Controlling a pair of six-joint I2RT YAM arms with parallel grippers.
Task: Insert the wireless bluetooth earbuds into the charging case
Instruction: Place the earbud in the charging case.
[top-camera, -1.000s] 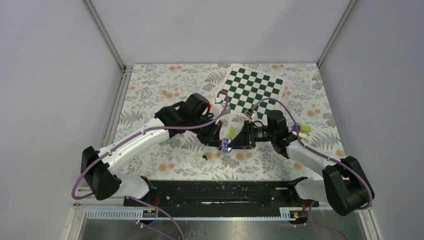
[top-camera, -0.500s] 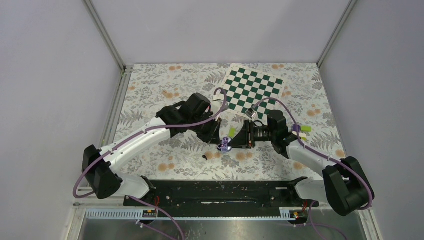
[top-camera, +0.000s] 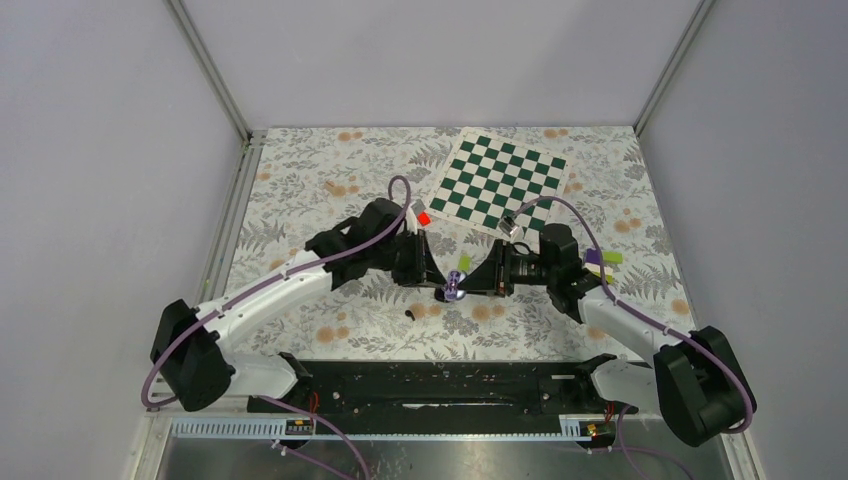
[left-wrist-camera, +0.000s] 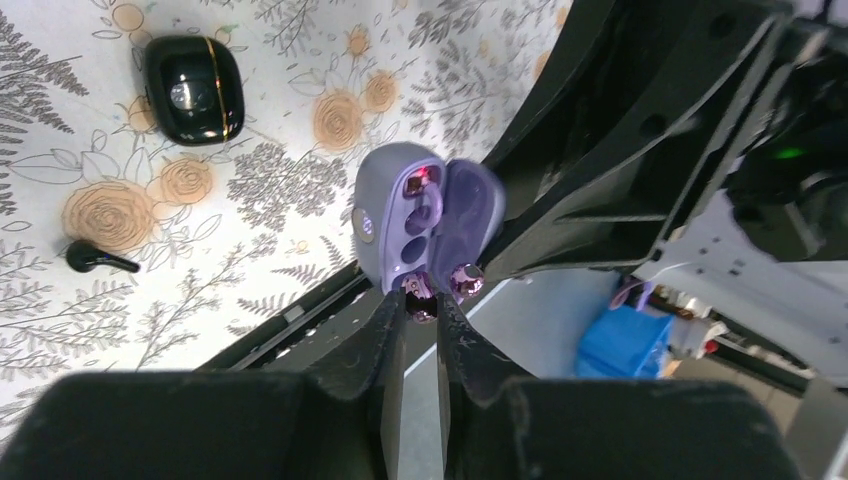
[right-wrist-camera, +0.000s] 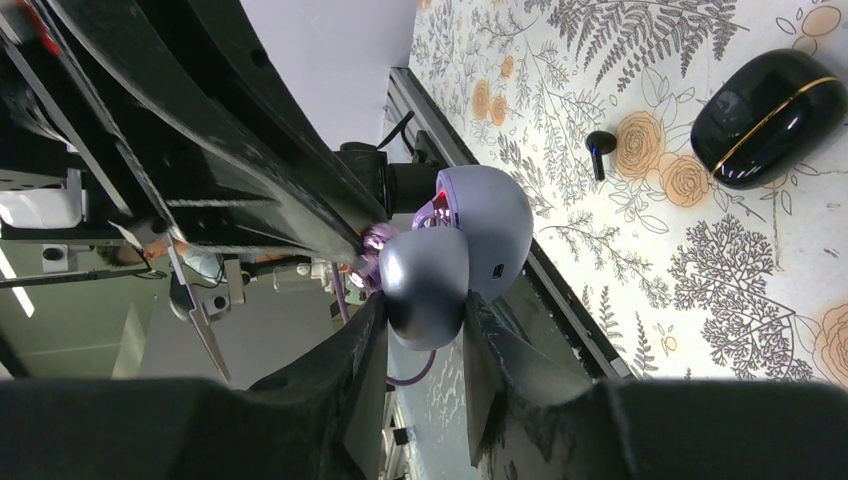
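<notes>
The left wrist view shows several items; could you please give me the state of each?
lilac case: open, held off the table by the right gripper.
purple earbud: pinched in the left gripper, at the case's edge.
black case: closed, lying on the table.
black earbud: loose on the table.

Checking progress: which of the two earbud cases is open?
The lilac case, held up by the right gripper, its lid hinged open; the black gold-lined case lies shut on the mat.

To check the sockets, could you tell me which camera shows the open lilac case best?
Left wrist: the lilac case faces it, open, sockets visible. Right wrist shows only its outer shells; top external, a tiny lilac speck.
</notes>
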